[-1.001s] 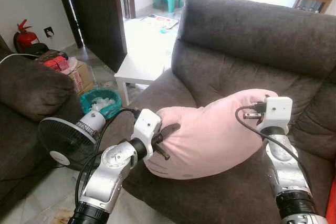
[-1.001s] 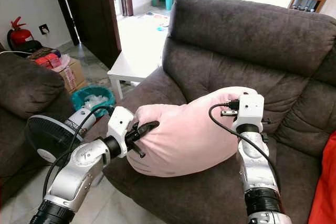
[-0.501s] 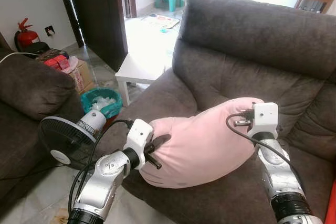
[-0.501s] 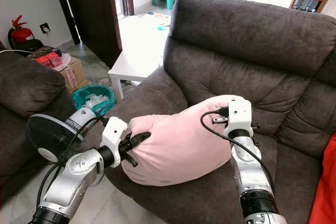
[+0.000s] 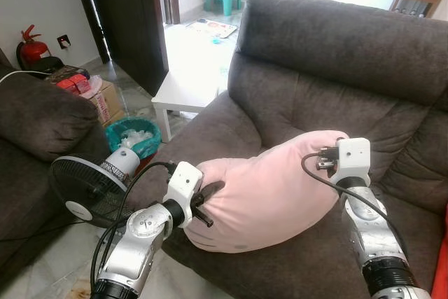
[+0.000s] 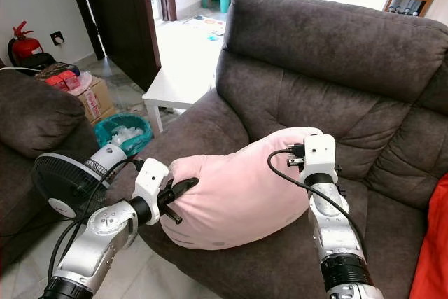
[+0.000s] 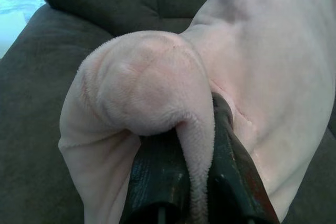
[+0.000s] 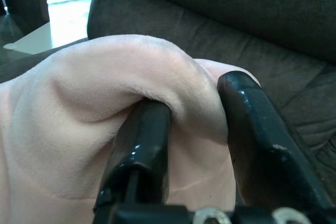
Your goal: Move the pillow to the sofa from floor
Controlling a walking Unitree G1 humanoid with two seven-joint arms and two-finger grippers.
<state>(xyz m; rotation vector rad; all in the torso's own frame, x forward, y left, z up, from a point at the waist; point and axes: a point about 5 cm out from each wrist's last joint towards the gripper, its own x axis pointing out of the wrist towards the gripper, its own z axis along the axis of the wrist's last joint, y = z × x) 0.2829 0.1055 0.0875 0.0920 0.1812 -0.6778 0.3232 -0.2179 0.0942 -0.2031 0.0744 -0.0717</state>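
1. Pillow — pink, long axis running across the sofa seat, low end at the seat's front edge, high end toward the backrest.
2. Left gripper pinches a fold at the low end.
3. Right gripper is open around the high end — only the left grips.

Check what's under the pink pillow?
The pink pillow lies on the dark sofa seat cushion, the left gripper pinching one end, the right open around the other. The patch of seat beneath it is covered.
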